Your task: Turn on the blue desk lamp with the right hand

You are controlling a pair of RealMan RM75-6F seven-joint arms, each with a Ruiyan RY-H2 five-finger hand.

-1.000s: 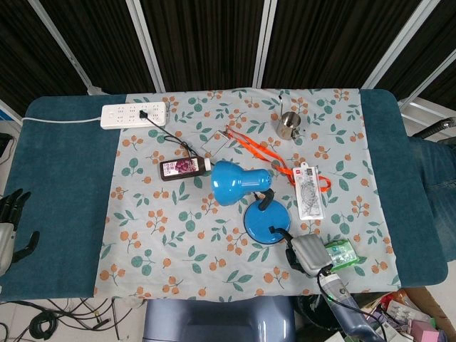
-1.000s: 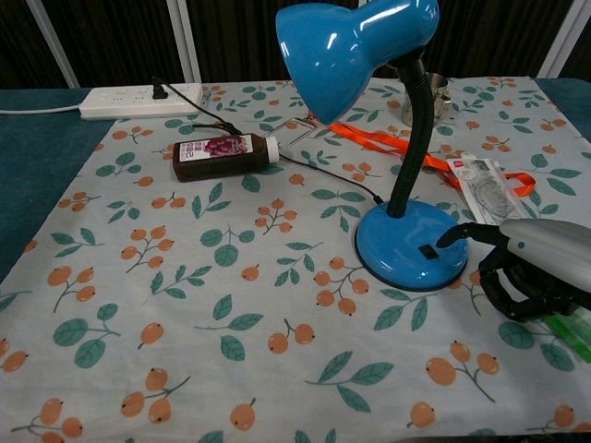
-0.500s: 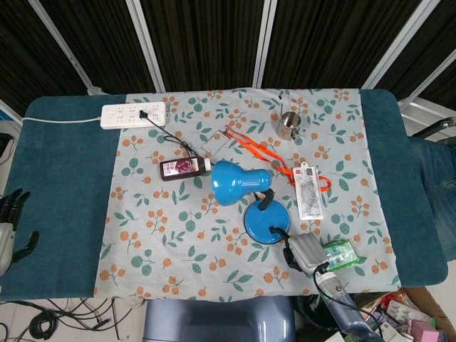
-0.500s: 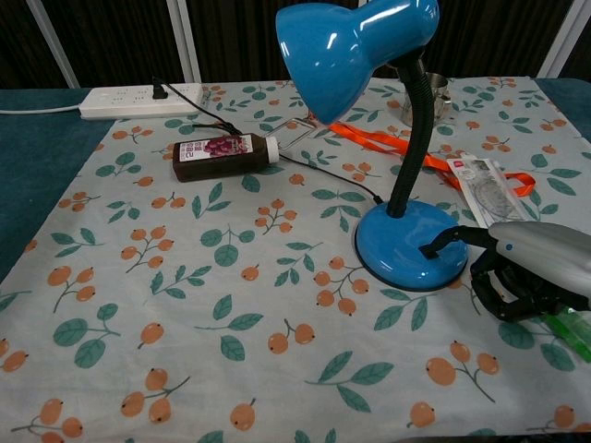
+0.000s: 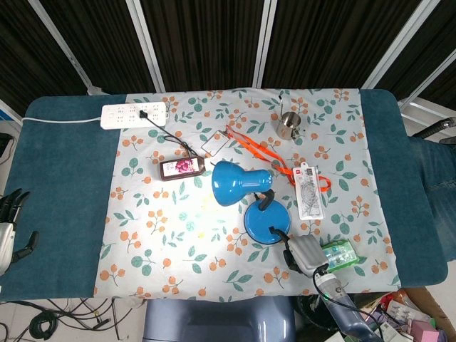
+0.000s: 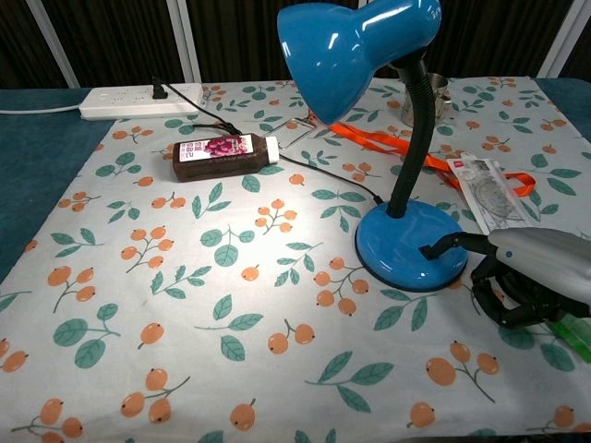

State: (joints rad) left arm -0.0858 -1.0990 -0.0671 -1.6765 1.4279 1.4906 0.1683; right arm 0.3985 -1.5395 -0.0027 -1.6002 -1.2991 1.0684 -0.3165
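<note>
The blue desk lamp stands mid-table on its round base [image 5: 262, 221] [image 6: 406, 247], its shade [image 5: 239, 182] [image 6: 346, 46] bent over to the left. A bright pool of light lies on the floral cloth [image 5: 192, 231] below the shade. My right hand [image 5: 305, 253] [image 6: 526, 272] rests on the cloth just right of the base. One black finger reaches out and touches the black switch [image 6: 429, 251] on the base, while the other fingers curl under the palm. My left hand [image 5: 8, 224] sits at the table's left edge, holding nothing, its fingers apart.
A white power strip [image 5: 134, 114] with the lamp's cord plugged in lies far left. A dark bottle [image 5: 182, 167] lies on its side, near an orange lanyard [image 5: 260, 151], a metal cup [image 5: 289, 122], a packaged ruler set [image 5: 310, 189] and a green pack [image 5: 340, 254].
My right hand's finger slid onto the switch on the base. A bright patch of light has appeared on the cloth under the shade.
</note>
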